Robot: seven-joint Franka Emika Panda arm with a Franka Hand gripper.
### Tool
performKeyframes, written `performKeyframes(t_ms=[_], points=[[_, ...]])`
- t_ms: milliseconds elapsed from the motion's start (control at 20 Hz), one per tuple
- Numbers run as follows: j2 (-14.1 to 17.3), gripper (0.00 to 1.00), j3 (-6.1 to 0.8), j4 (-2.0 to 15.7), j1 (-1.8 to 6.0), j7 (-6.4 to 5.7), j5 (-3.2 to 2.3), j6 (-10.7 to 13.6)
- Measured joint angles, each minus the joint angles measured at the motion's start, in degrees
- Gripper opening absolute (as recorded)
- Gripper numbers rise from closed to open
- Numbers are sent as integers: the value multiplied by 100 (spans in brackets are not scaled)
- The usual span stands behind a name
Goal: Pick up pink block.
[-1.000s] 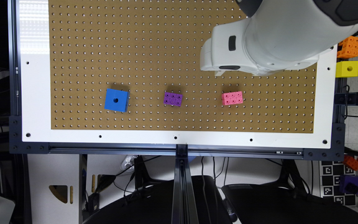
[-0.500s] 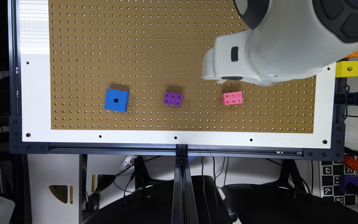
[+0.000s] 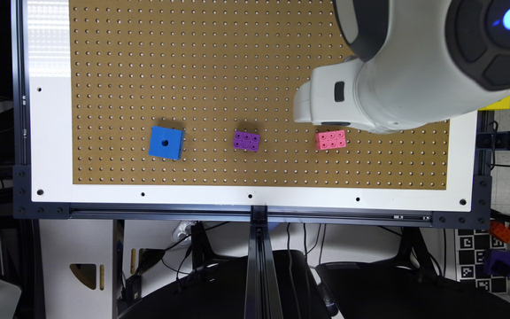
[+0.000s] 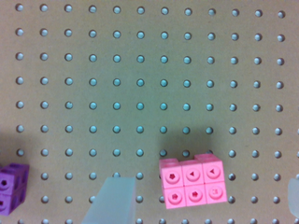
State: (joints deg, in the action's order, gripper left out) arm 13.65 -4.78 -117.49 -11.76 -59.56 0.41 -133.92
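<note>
On pegboard [image 3: 193,66], pink block [image 3: 330,140] loose

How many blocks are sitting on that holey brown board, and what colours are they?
Blue block: 1
Purple block: 1
Pink block: 1
Total: 3 on the board
</note>
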Motion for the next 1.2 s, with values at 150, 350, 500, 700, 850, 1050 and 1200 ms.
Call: performKeyframes(t_ms=[150,350,500,700,850,1050,1200], points=[[63,100,0,11,0,0,0,-24],[292,100,-1,10,0,0,0,-206],[424,100,-11,33,-14,-5,0,-357],[588,100,-13,201,-58,-28,0,-391],[963,100,-13,327,-68,-29,0,-629],[1360,100,-13,517,-69,-29,0,-791],[1461,100,-13,565,-69,-29,0,-803]])
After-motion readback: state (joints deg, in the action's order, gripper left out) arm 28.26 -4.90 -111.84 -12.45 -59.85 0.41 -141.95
